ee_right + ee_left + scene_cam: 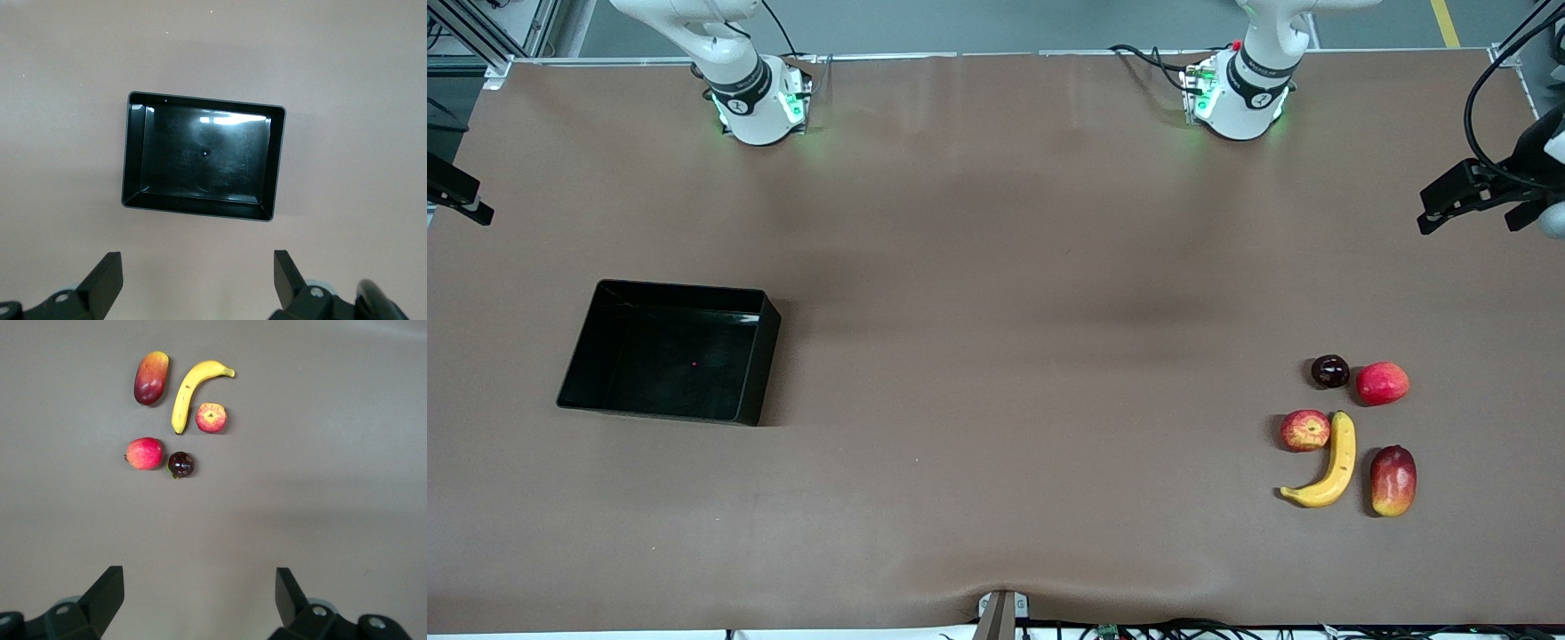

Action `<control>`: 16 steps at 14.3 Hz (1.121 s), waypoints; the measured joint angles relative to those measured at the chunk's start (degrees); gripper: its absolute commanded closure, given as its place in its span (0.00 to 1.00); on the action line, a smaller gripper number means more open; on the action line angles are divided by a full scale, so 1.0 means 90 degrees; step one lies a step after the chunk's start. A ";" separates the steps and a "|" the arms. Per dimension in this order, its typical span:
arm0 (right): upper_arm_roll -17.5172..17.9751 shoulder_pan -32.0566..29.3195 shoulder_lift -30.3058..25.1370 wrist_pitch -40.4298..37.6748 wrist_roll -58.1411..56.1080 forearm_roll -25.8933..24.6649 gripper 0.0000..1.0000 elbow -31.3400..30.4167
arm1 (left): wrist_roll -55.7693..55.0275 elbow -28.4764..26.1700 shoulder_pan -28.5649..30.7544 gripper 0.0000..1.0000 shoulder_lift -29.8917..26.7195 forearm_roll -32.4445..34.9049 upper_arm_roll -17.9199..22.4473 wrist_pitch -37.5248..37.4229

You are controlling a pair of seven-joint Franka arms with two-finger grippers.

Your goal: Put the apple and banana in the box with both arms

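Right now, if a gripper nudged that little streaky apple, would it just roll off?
Probably: the apple looks round, so a sideways push could roll it. The banana lying right beside it might stop it. Its smooth skin may slip between fingers.

Mango; pink-red fruit; dark plum.

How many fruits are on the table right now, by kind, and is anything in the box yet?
Apple: 1
Banana: 1
Mango: 1
Plain pink-red fruit: 1
Small dark round fruit: 1
Total: 5 fruits, all grouped toward the left arm's end of the table.
Box: 1, holding 0 fruits, toward the right arm's end.
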 measured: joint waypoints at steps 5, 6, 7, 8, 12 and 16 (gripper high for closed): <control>0.0000 0.0000 0.0000 0.0000 0.0000 0.0000 0.00 0.0000 | -0.0002 0.0006 0.0081 0.00 0.0005 0.0000 0.0003 0.0000; -0.0001 -0.0001 0.0000 0.0000 0.0000 0.0000 0.00 0.0000 | -0.0002 0.0008 0.0082 0.00 0.0024 0.0000 0.0002 0.0000; -0.0004 -0.0005 0.0001 0.0000 0.0000 0.0000 0.00 0.0000 | 0.0001 0.0011 0.0081 0.00 0.0069 0.0000 0.0002 0.0001; -0.0007 -0.0012 0.0001 0.0000 0.0000 0.0000 0.00 0.0000 | 0.0005 0.0016 0.0082 0.00 0.0144 0.0000 0.0002 0.0002; -0.0010 -0.0022 0.0003 0.0000 0.0000 0.0000 0.00 0.0002 | 0.0009 0.0027 0.0083 0.00 0.0722 0.0013 0.0002 0.0154; -0.0013 -0.0024 0.0074 -0.0001 0.0000 -0.0002 0.00 -0.0001 | 0.0012 0.0034 0.0093 0.00 0.1422 0.0019 0.0002 0.0653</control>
